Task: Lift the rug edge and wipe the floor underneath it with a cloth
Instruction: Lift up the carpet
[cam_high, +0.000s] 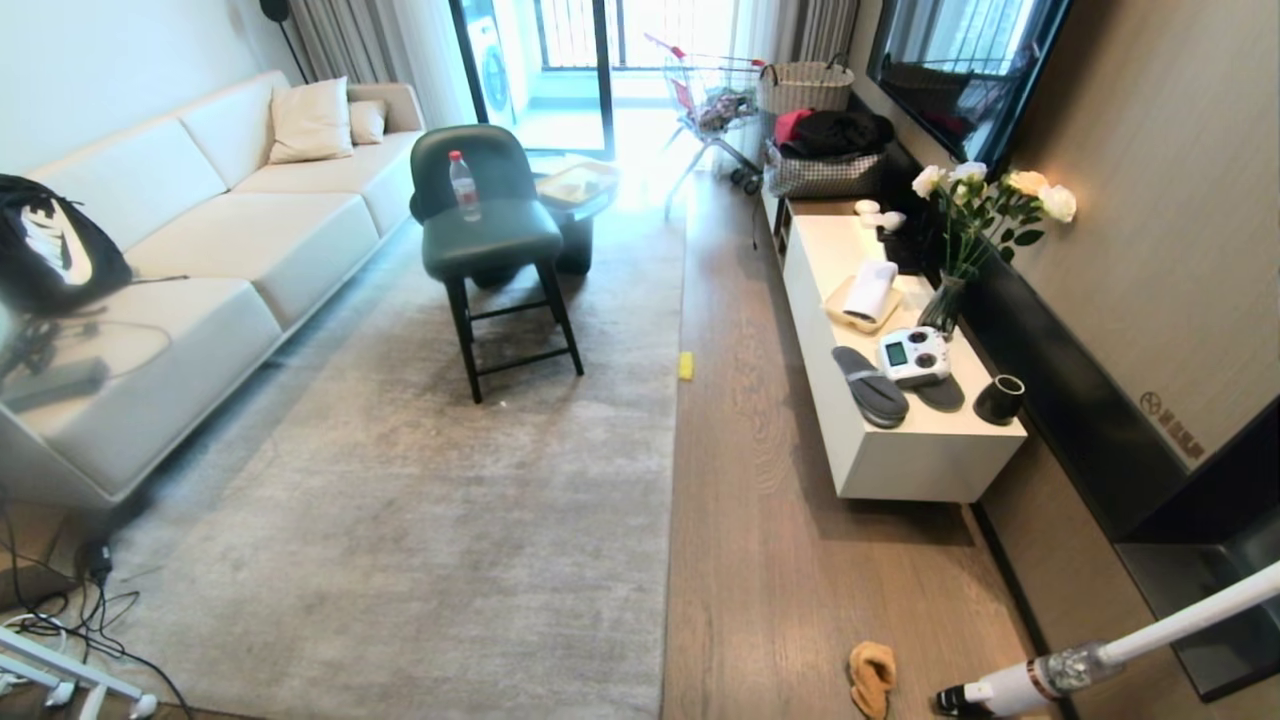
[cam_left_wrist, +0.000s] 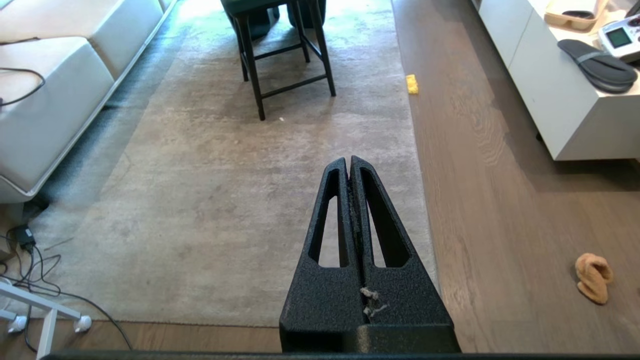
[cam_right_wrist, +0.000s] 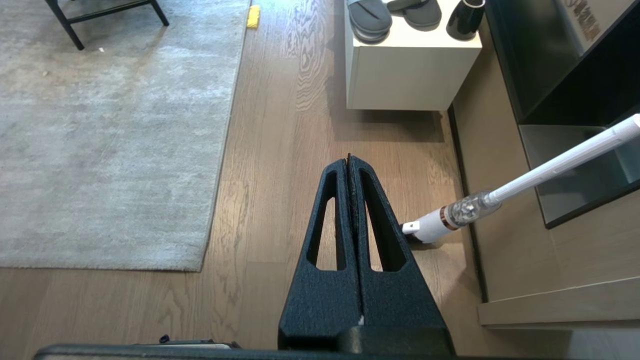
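Note:
A large pale grey-beige rug (cam_high: 450, 520) lies flat on the grey-brown plank floor (cam_high: 760, 560). Its straight right edge (cam_high: 672, 520) runs toward me, and its near right corner (cam_right_wrist: 200, 262) shows in the right wrist view. The orange-yellow cloth (cam_high: 872, 678) lies crumpled on the bare floor to the right of the rug, also seen in the left wrist view (cam_left_wrist: 593, 277). My left gripper (cam_left_wrist: 349, 160) hangs shut and empty above the rug near its right edge. My right gripper (cam_right_wrist: 348, 159) hangs shut and empty above bare floor. Neither arm shows in the head view.
A dark green stool (cam_high: 492, 240) with a bottle stands on the rug, and a sofa (cam_high: 210, 250) lines its left side. A white low cabinet (cam_high: 900, 450) and a white vacuum wand (cam_high: 1100, 655) stand on the right. A small yellow block (cam_high: 685, 365) lies at the rug edge. Cables (cam_high: 80, 620) trail near left.

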